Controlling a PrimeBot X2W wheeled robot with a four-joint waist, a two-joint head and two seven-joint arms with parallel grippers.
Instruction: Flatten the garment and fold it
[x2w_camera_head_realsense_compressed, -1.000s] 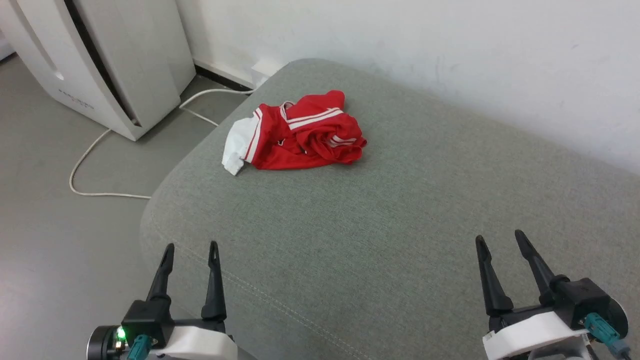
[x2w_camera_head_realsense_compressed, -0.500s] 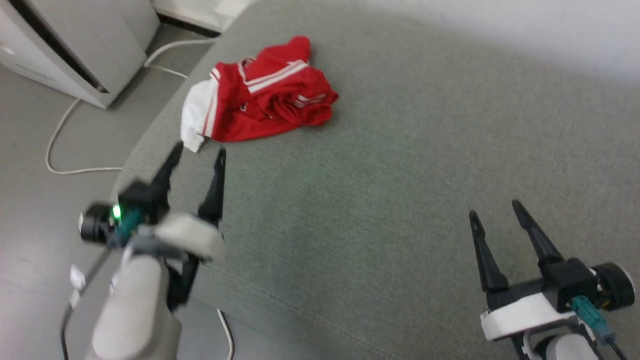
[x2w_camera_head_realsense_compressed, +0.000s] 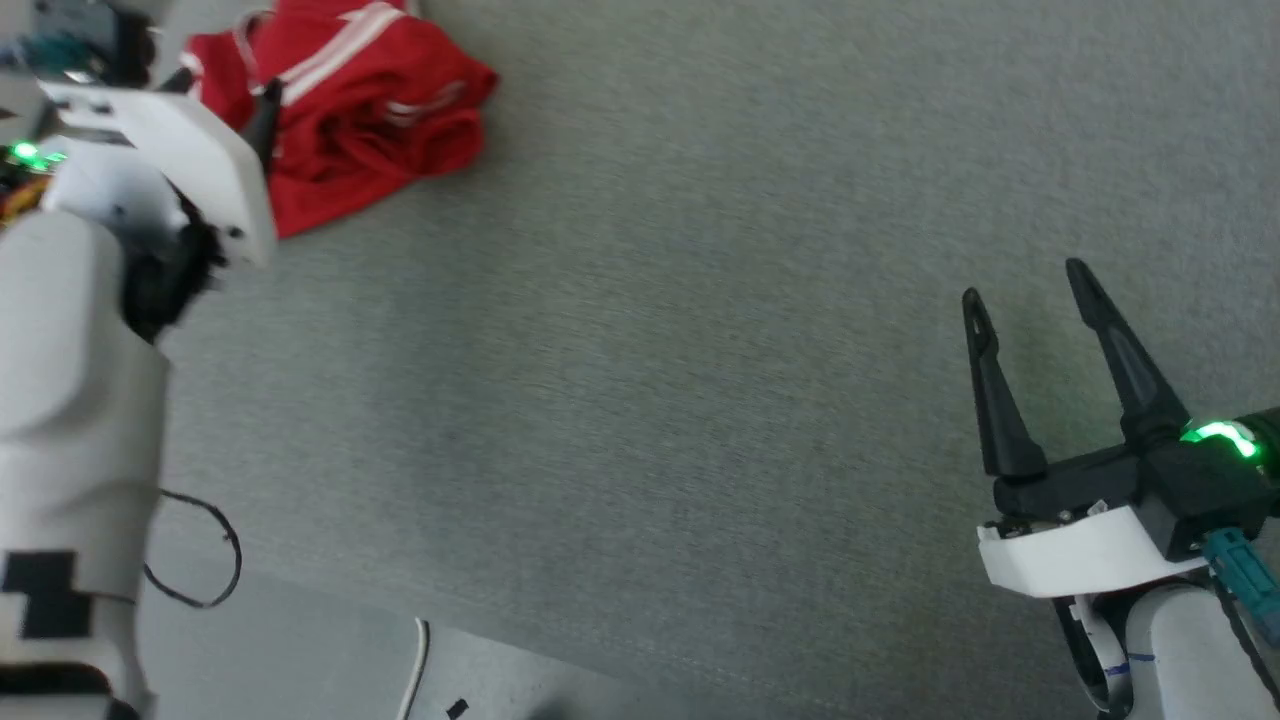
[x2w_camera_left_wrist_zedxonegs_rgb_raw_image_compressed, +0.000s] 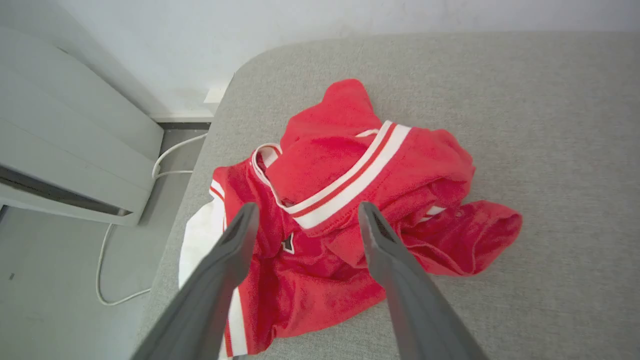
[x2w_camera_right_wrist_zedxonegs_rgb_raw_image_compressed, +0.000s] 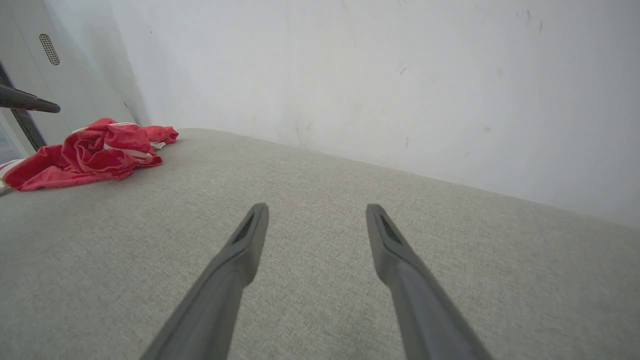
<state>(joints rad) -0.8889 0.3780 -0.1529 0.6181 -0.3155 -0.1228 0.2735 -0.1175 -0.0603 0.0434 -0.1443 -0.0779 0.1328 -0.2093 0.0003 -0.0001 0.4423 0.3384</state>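
- One grey fabric cushion (x2w_camera_head_realsense_compressed: 700, 350) stands against a plain white wall (x2w_camera_right_wrist_zedxonegs_rgb_raw_image_compressed: 350, 75); one white appliance (x2w_camera_left_wrist_zedxonegs_rgb_raw_image_compressed: 60, 150) and a pale cable (x2w_camera_left_wrist_zedxonegs_rgb_raw_image_compressed: 102, 260) sit on the floor (x2w_camera_left_wrist_zedxonegs_rgb_raw_image_compressed: 45, 305) beside the cushion's corner.
- One crumpled red shirt (x2w_camera_left_wrist_zedxonegs_rgb_raw_image_compressed: 350, 200) lies near that cushion corner.
- Two grippers, both spread wide and empty: the left gripper (x2w_camera_left_wrist_zedxonegs_rgb_raw_image_compressed: 307, 207) over the shirt, the right gripper (x2w_camera_head_realsense_compressed: 1024, 280) over bare cushion, well apart.

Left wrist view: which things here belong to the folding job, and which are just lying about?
Job:
- garment, crumpled, red with white striped trim
- left gripper, open, over the garment
- grey cushion that the garment lies on

Lying about:
- white appliance on the floor
- white cable beside it
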